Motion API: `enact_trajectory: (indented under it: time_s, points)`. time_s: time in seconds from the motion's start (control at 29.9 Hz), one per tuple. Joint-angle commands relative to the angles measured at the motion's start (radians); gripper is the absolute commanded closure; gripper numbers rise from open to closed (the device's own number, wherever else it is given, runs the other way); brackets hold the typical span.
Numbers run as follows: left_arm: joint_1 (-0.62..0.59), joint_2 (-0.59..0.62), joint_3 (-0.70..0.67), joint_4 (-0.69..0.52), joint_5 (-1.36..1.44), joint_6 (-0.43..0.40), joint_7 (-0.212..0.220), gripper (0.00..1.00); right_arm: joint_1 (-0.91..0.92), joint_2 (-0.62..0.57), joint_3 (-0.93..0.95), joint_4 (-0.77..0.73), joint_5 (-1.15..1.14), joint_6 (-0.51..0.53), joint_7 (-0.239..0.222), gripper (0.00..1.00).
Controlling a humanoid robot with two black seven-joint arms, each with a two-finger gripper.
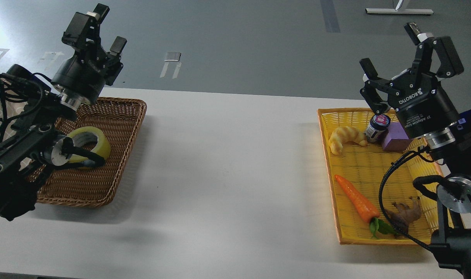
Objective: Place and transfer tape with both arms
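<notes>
The tape [97, 142], a yellowish roll with a grey-white core, lies flat in the brown wicker basket [115, 116] at the left; my left arm covers part of it. My left gripper [103, 25] is raised high above the basket's far edge, open and empty. My right gripper [392, 48] is raised above the far end of the yellow basket [328, 155] at the right, fingers spread, empty.
The yellow basket holds a yellow croissant toy [345, 138], a small jar [376, 127], a purple block [396, 137], an orange carrot [357, 198] and a brown ginger root toy [408, 211]. A white table [227, 166] lies between the baskets.
</notes>
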Motion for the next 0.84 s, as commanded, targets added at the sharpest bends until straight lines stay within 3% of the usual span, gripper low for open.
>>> enact_trajectory:
  time_s: [0.0, 0.1, 0.3, 0.53, 0.67, 0.8]
  points:
    - [0.021, -0.121, -0.066, -0.045, 0.0, -0.004, -0.002, 0.02, 0.022, 0.001, -0.001, -0.003, -0.001, 0.0, -0.001, 0.0]
    - [0.026, -0.224, -0.099, -0.049, -0.001, -0.043, 0.006, 0.02, 0.055, 0.003, -0.001, -0.026, -0.002, 0.0, -0.01, 0.0]
    - [0.027, -0.298, -0.103, -0.051, -0.009, -0.14, 0.046, 0.02, 0.105, 0.012, -0.009, -0.059, -0.002, 0.0, -0.042, 0.0]
    - [0.021, -0.419, -0.122, -0.051, -0.116, -0.174, 0.165, 0.02, 0.148, 0.039, -0.06, -0.067, -0.004, 0.0, -0.042, 0.0]
    - [0.024, -0.493, -0.142, -0.049, -0.095, -0.166, 0.173, 0.02, 0.171, 0.059, -0.06, -0.066, -0.002, 0.0, -0.042, 0.0]
    - [0.021, -0.493, -0.165, -0.048, -0.093, -0.168, 0.173, 0.02, 0.189, 0.059, -0.051, -0.073, -0.004, 0.0, -0.038, 0.0]
